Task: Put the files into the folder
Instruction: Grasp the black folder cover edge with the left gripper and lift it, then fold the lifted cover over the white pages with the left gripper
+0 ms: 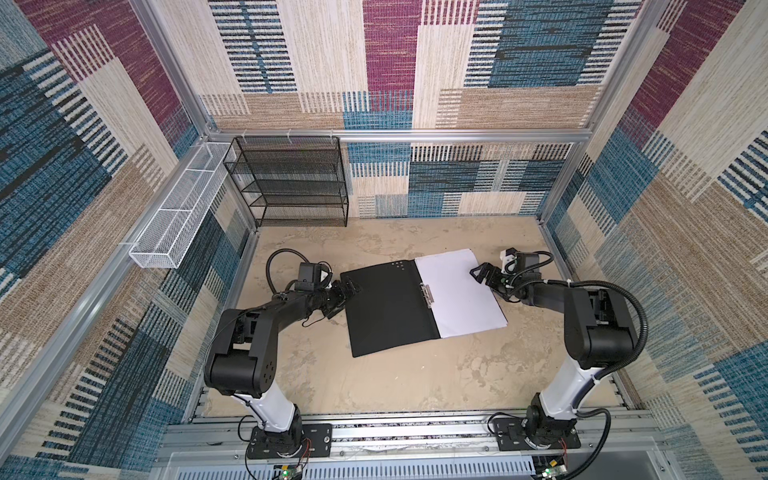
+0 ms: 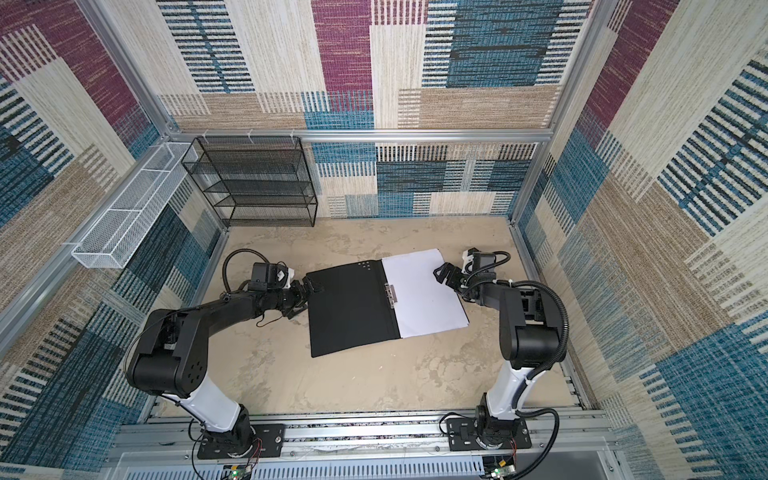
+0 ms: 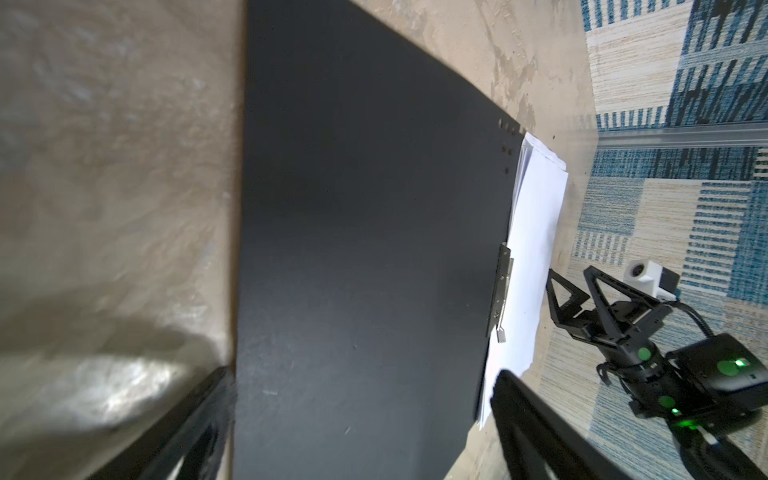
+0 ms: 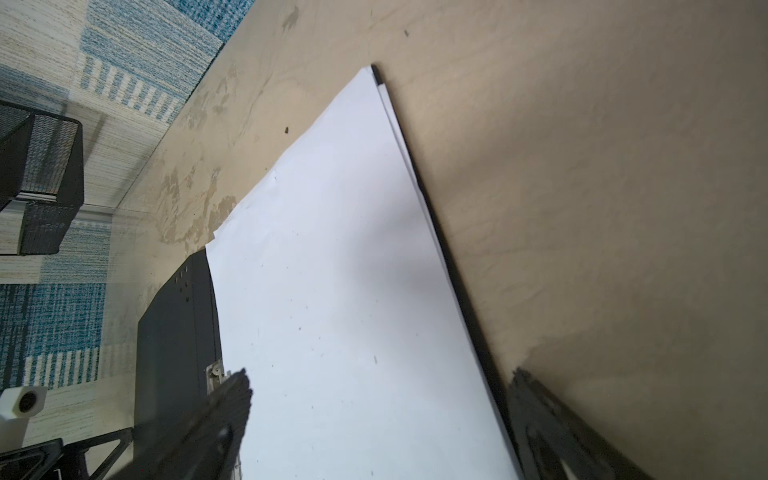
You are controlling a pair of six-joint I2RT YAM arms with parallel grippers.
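So, files: a stack of white paper sheets point(image 1: 457, 295) lies on the right leaf of the open, flat, black-lined folder point(image 1: 386, 311), beside its metal spine clip point(image 1: 427, 295), on the tan counter point(image 1: 374, 386).
Left fingers: the left gripper point(image 1: 345, 298) is spread wide and empty, at the black leaf's outer edge.
Right fingers: the right gripper point(image 1: 482, 276) is spread wide and empty, at the sheets' outer edge.
Handling: I judge the sheets light, limp and slippery, and the leaf stiff. I'd take the leaf by its free edge.
Wrist views: the left shows fanned sheet corners, and the right shows the folder's black edge beneath the paper. Both top views miss these.
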